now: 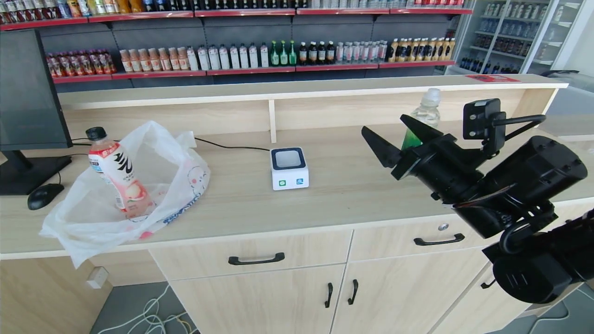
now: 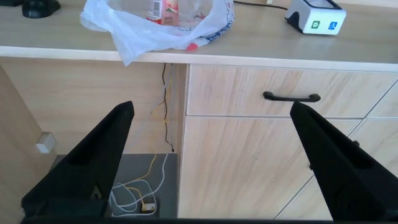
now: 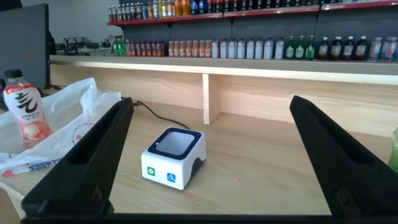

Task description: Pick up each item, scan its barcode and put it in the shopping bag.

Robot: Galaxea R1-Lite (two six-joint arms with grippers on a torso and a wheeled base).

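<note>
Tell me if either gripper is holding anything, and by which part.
Nothing is held. The left gripper and right gripper are both open with nothing between their fingers.

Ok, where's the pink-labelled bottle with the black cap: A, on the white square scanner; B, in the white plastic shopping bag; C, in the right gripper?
B: the pink-labelled bottle leans inside the white plastic shopping bag, apart from the white square scanner.

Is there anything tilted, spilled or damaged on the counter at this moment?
The pink bottle leans tilted in the shopping bag, not upright, and one corner of the bag hangs over the front edge of the counter. No spill or damage shows; the scanner sits flat.
</note>
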